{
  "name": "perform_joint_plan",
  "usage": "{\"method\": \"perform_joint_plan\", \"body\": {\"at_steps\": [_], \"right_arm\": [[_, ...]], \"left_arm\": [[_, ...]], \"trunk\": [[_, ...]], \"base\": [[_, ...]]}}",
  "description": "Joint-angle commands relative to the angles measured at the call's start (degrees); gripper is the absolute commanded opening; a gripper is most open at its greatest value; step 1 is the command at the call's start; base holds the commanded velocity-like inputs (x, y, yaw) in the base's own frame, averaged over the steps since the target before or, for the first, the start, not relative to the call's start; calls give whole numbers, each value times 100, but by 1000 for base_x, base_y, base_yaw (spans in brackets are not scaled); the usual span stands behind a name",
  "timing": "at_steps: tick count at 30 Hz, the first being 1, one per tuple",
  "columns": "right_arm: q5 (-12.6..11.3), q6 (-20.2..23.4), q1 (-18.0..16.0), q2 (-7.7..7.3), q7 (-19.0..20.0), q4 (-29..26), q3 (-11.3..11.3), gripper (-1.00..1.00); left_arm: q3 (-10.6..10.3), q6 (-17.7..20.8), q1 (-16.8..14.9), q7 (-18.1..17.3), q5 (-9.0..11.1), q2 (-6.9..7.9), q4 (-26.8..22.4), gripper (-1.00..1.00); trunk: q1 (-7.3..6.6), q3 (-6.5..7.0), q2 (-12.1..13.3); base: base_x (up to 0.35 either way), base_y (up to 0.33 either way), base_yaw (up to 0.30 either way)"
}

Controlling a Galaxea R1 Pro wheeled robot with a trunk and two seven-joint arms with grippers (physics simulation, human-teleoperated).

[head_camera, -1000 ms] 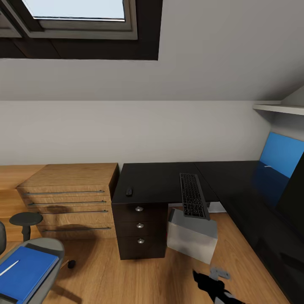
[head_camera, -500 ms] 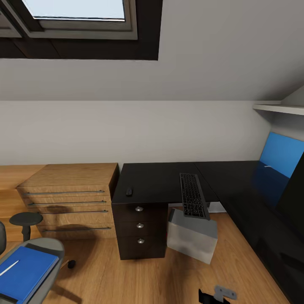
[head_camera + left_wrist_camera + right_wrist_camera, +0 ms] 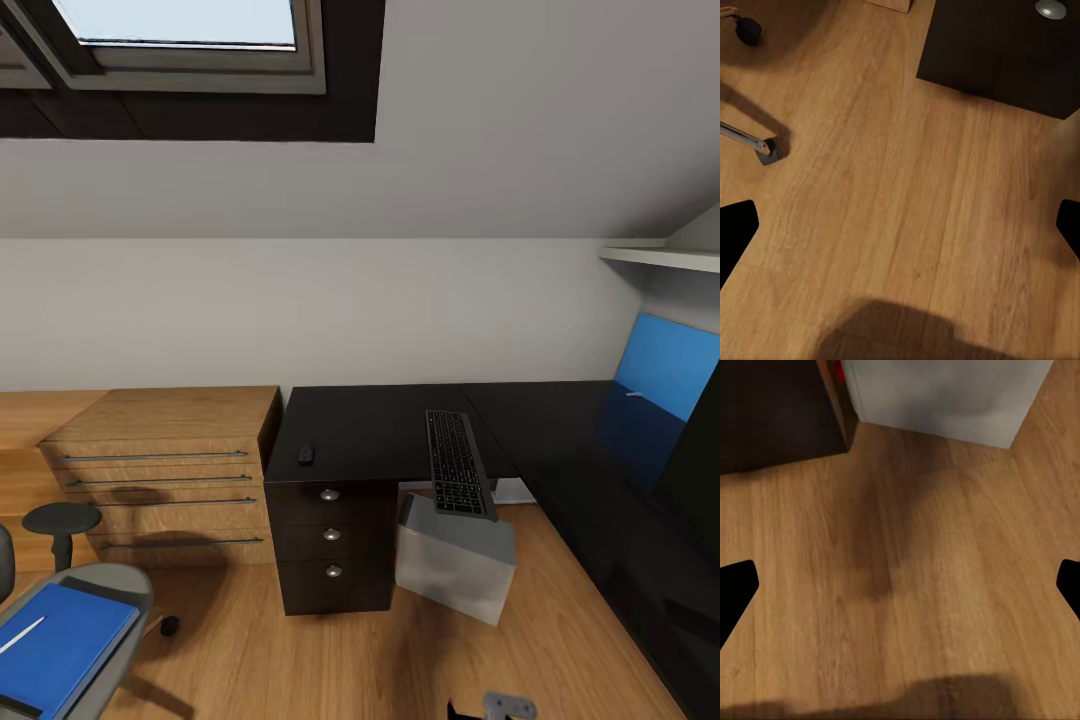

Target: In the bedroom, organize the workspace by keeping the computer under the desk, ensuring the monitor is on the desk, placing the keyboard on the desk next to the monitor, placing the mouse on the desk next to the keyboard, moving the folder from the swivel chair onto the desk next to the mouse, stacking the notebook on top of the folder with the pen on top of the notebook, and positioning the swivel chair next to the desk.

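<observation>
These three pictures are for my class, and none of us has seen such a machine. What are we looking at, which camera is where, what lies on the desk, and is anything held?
It is a simulated wheeled robot with two arms, each ending in a pincer. The large picture comes from its head, looking down into a bedroom. On the black desk lie a keyboard, overhanging the front edge, and a small mouse. A grey computer stands on the floor under the desk. At lower left, a swivel chair carries a blue folder with a pen on it. The two smaller pictures come from cameras by each wrist, looking down at the wooden floor. The left pincer and right pincer both look open, their dark fingers far apart, holding nothing.
</observation>
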Motion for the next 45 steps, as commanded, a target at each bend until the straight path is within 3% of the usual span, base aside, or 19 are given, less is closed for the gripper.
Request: {"method": "perform_joint_plan", "body": {"at_steps": [1, 17, 27, 45], "right_arm": [[68, -34, 5, 3, -38, 11, -30, 100], [81, -155, 60, 30, -38, 13, -31, 100], [70, -146, 61, 185, -56, 19, -38, 100], [74, -136, 61, 191, -54, 13, -40, 100]], "left_arm": [[-10, -18, -2, -4, 45, -1, 3, 100], [-10, -14, -2, -6, 45, 12, 3, 100], [-10, -13, -4, -11, 45, 24, 3, 100], [-10, -13, -1, -7, 45, 26, 3, 100]], "trunk": [[0, -6, -4], [0, -6, -4], [0, -6, -4], [0, -22, -4]], "base": [[0, 0, 0], [0, 0, 0], [0, 0, 104], [0, 0, 96]]}}
